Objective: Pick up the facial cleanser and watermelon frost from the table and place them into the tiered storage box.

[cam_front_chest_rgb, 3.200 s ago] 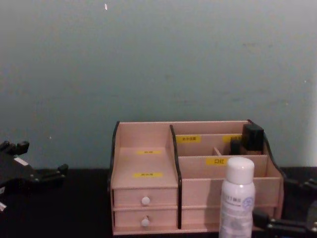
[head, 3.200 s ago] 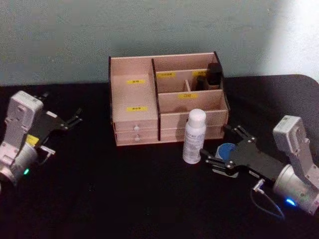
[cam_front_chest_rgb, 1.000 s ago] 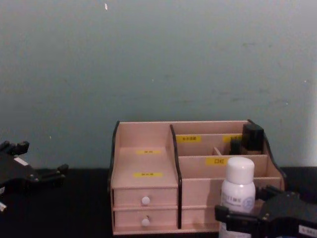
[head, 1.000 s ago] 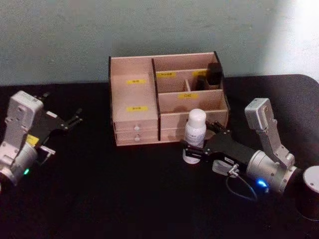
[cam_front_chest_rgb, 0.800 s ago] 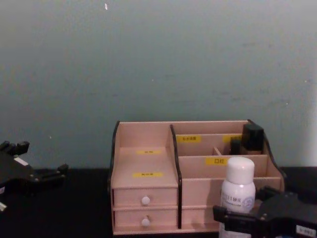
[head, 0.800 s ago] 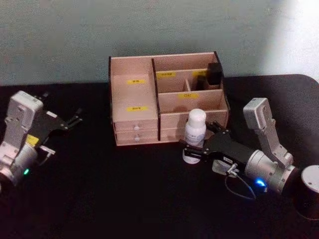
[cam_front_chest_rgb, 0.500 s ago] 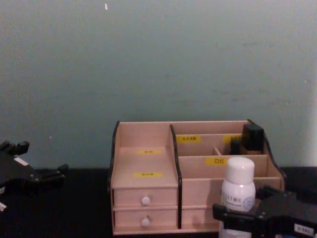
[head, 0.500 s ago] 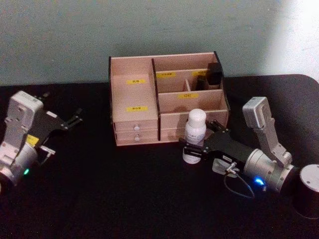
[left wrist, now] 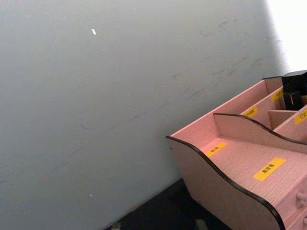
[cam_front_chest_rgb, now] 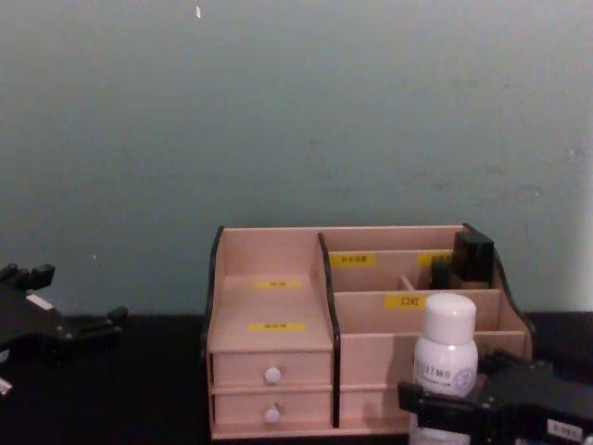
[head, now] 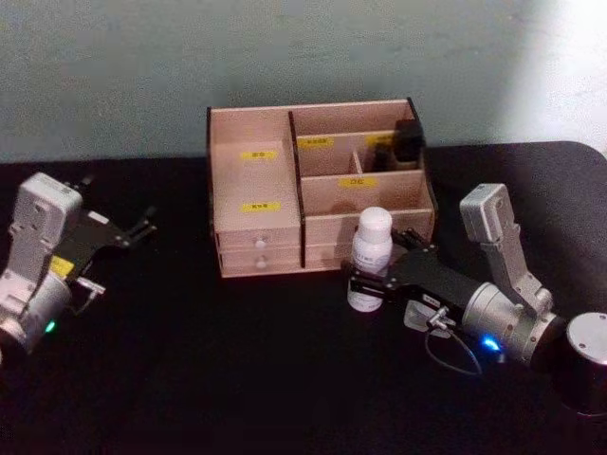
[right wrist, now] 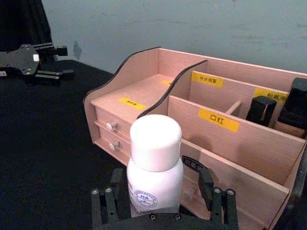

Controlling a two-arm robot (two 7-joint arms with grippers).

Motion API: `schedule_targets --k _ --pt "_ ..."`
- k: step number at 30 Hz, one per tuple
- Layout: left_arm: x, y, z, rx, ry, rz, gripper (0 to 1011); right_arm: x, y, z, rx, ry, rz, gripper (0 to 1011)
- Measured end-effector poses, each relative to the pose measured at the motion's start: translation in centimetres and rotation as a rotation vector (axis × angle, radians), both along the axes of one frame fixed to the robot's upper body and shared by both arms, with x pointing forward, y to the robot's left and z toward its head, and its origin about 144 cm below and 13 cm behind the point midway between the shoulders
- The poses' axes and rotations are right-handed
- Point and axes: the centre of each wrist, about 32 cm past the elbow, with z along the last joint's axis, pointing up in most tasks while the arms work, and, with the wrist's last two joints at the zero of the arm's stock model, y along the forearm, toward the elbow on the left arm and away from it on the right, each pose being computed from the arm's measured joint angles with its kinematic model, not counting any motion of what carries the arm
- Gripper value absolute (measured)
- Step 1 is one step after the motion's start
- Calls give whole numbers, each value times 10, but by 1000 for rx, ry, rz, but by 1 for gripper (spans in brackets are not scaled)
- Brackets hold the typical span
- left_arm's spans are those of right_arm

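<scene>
Looks to be the grasping step for the first item. Finds the right gripper (head: 375, 270) low over the table (head: 237, 370), reaching in from the right edge, fingers apart and straddling the white bottle (head: 371, 248), with a gap on each side in the right wrist view. Puts that bottle upright, apparently standing on the table, just in front of the wooden box (head: 251, 128) at its right end. Takes it for the facial cleanser, though cannot read the label. Cannot pick out the second item with any certainty. Leaves the left gripper (head: 140, 225) parked near the left edge of the table, fingers spread, holding nothing.

Calls next for closing squarely on the bottle's body below the cap, so as not to tip it. Then for lifting clear of the box's front wall before carrying over an open compartment. Better to aim for a free one, given the dark items (head: 408, 142) standing in the back right compartment.

Black, matte table. Behind it, a bare grey-green wall (head: 285, 57), brighter toward the right.
</scene>
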Motion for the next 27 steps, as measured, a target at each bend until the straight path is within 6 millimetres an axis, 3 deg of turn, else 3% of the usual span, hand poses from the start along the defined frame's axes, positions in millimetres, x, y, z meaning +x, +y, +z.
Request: schedule_targets --k 27 --pt "0 0 0 0 0 0 1001 1 0 0 0 -1 5 1003"
